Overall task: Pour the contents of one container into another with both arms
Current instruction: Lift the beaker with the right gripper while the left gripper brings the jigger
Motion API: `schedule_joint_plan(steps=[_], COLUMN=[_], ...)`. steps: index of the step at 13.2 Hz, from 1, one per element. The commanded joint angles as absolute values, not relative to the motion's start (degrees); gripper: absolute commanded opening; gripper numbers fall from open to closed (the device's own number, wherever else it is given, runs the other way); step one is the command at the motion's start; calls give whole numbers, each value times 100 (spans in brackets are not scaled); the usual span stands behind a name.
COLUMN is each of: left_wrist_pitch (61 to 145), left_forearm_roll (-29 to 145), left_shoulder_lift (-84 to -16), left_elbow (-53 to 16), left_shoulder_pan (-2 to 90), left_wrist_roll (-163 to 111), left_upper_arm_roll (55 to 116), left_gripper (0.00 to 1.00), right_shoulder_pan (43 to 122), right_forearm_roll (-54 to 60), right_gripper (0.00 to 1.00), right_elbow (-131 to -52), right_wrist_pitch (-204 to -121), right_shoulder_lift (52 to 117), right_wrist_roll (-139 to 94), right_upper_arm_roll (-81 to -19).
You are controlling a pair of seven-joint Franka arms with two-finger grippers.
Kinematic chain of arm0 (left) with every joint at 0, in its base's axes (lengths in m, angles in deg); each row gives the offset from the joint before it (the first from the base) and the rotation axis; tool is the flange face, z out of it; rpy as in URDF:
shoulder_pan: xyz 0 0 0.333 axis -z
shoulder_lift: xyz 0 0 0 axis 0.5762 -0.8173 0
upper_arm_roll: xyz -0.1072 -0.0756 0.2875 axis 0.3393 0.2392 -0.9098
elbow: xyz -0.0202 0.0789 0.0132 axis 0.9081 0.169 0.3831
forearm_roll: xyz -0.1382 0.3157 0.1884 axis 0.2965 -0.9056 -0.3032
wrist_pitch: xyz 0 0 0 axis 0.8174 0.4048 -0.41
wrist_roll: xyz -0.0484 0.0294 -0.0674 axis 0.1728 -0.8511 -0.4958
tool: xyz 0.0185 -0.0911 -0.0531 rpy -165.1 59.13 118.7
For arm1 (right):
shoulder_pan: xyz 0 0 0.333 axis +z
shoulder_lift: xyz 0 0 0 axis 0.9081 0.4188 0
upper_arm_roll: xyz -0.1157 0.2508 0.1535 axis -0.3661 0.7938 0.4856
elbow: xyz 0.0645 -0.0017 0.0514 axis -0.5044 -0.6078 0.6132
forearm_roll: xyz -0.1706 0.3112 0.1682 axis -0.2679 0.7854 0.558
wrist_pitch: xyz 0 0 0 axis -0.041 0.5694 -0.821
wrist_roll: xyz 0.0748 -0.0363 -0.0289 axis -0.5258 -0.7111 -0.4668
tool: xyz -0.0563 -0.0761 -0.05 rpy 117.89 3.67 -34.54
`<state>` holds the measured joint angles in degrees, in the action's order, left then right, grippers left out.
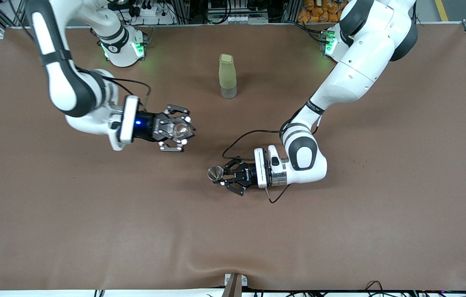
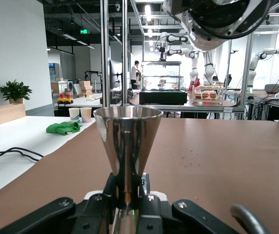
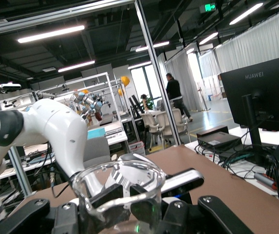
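My left gripper [image 1: 221, 175] is shut on a small shiny metal cone-shaped cup [image 1: 215, 173] over the middle of the brown table [image 1: 340, 231]. In the left wrist view the metal cup [image 2: 127, 139] stands upright, mouth up, pinched at its narrow waist by the left gripper [image 2: 128, 195]. My right gripper [image 1: 181, 130] is shut on a clear glass container [image 1: 179, 130] over the table, toward the right arm's end. In the right wrist view the glass container [image 3: 122, 187] sits mouth up in the right gripper [image 3: 129, 209]. The two containers are apart. What they hold does not show.
A tall yellow-green bottle [image 1: 227, 76] with a clear base stands on the table, farther from the front camera than both grippers. A black cable [image 1: 241, 140] loops from the left wrist. The brown cover has a fold [image 1: 212, 264] at the table's edge nearest the front camera.
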<state>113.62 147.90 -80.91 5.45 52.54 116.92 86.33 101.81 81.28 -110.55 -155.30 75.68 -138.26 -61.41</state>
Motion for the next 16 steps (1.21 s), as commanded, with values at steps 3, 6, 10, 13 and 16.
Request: schedule_joint_plan(steps=[3, 6, 10, 13, 16], left_wrist_pitch=[11559, 11691, 11849, 11885, 11885], left_forearm_roll=[14965, 14973, 14973, 14973, 14973], left_shoulder_lift=[-8087, -8078, -8069, -8060, -8078], left_elbow=[619, 619, 619, 619, 610], left_shoulder_pan=[5452, 5504, 5539, 5557, 5557], left_wrist_roll=[11715, 11715, 11715, 11715, 11724], left_upper_arm_roll=[8546, 8546, 8546, 8546, 8546], left_gripper=[0, 0, 0, 0, 0], right_shoulder_pan=[10522, 10593, 10602, 10567, 10558], right_forearm_roll=[8780, 8973, 9097, 9114, 9255], right_gripper=[0, 0, 0, 0, 0], right_elbow=[-10392, -10084, -9794, -9609, -9468], right_wrist_pitch=[-15909, -15972, -15963, -15963, -15945], right_shoulder_lift=[8168, 8493, 8862, 9100, 9276], right_wrist_roll=[-14027, -14036, -14036, -14036, -14045], right_upper_arm_roll=[-6178, -6178, -6186, -6186, -6186])
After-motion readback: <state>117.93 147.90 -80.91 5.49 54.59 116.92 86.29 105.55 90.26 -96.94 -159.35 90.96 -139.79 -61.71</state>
